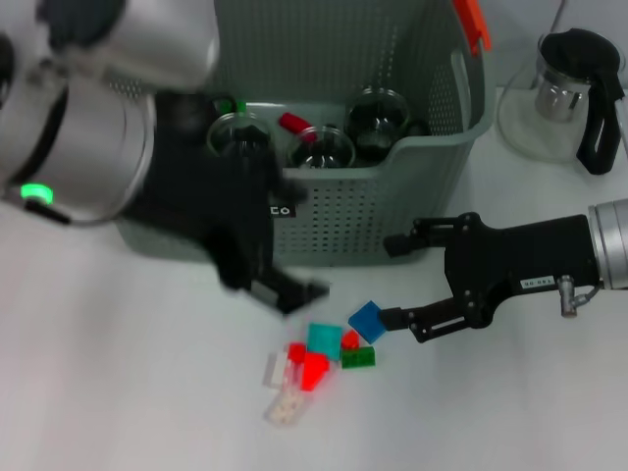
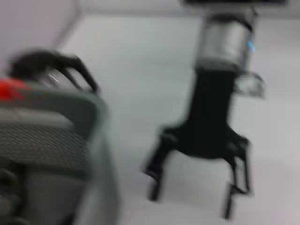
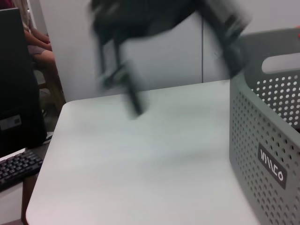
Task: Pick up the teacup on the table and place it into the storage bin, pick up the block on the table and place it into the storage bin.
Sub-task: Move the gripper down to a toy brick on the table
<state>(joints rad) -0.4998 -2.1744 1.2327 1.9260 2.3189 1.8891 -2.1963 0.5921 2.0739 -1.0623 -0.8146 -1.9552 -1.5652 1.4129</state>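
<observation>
The grey-green storage bin [image 1: 392, 211] stands at the back of the table, with three glass teacups [image 1: 324, 147] inside it. Several small blocks lie in front of it: blue [image 1: 368, 321], teal [image 1: 325, 340], green [image 1: 358, 357] and red [image 1: 312, 371]. My right gripper [image 1: 394, 282] is open and well above the table. Its lower fingertip [image 1: 391, 318] only looks close to the blue block in the head view, with nothing between the fingers. My left gripper [image 1: 265, 287] is blurred by motion in front of the bin's left half, open and empty. The left wrist view shows the right gripper [image 2: 191, 204] spread wide.
A glass teapot with a black handle [image 1: 574, 93] stands at the back right. A whitish block [image 1: 285, 407] and a clear one [image 1: 275, 368] lie nearest me. The bin's wall [image 3: 267, 140] fills one side of the right wrist view. The bin's orange handle end [image 1: 473, 22] sticks up.
</observation>
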